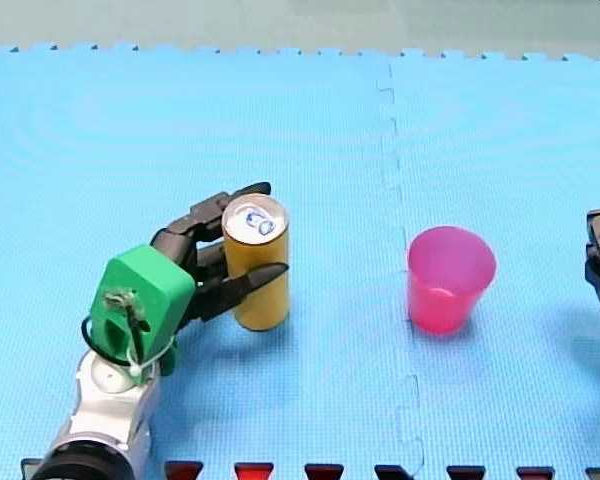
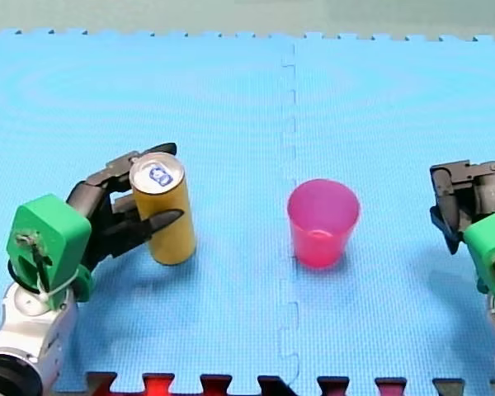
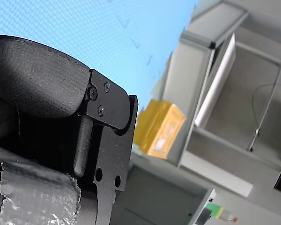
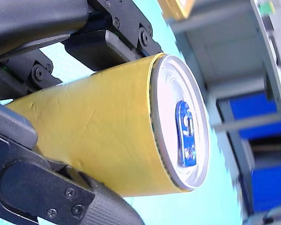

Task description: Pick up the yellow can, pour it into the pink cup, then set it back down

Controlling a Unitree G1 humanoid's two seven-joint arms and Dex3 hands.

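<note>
Step in hand: grasp of the yellow can (image 1: 259, 290), judged complete; lift not yet made.
Left hand (image 1: 205, 262): fingers closed around the can's sides.
Can position: upright on the blue mat (image 1: 310, 130), well left of the pink cup (image 1: 448, 282).
Right hand (image 2: 460, 202): open, holding nothing, right of the cup.
Next move: raise the can, carry it rightward above the cup's rim, then tilt.

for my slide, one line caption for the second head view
Left hand with fingers around the yellow can, pink cup beside it on the blue mat, right hand at far right.
</note>
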